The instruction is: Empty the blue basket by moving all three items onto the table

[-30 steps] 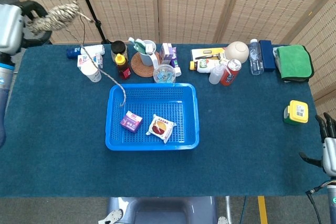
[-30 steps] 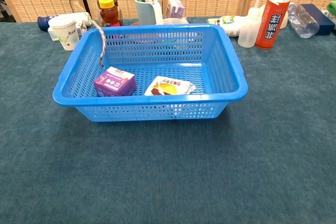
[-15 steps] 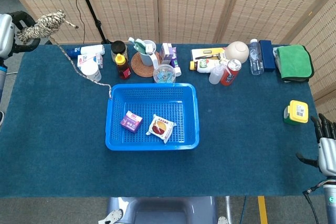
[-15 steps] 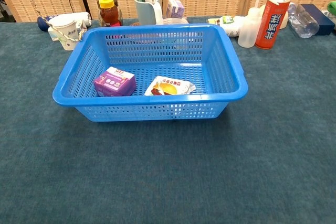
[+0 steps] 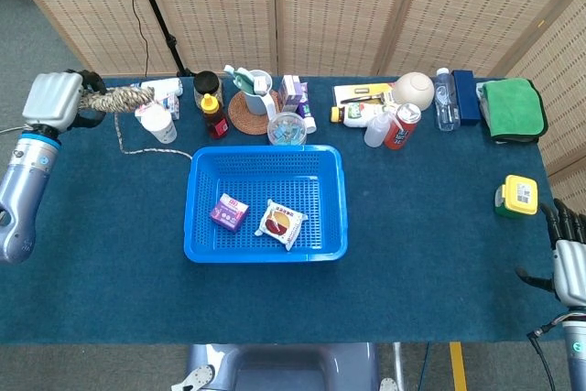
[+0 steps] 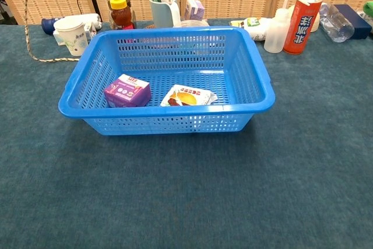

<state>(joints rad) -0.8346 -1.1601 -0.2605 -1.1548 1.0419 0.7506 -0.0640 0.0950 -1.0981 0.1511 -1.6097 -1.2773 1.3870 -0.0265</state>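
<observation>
Step in hand, as judged: setting down item one of three. Left robot hand at the far-left table edge, clenched around a bundle of striped braided rope; loose tail trailing down onto the dark blue carpeted table, looping toward but clear of the blue perforated plastic basket. Tail also visible in chest view, lying left of the basket near a white paper cup. Bundle apparently not resting on the table; hard to tell from above.

Left in the basket: small purple box and flat white snack packet with a red-orange print, side by side on the basket floor, apart from each other.

Right robot hand low at the right edge, grasping nothing, fingers apart, well away from the basket.

Next move, judged: lower and release the rope on bare table left of the basket, avoiding the cup and the bottles behind it. Then reach over the rim for the box. Packet lying flat, likely the harder pick.
</observation>
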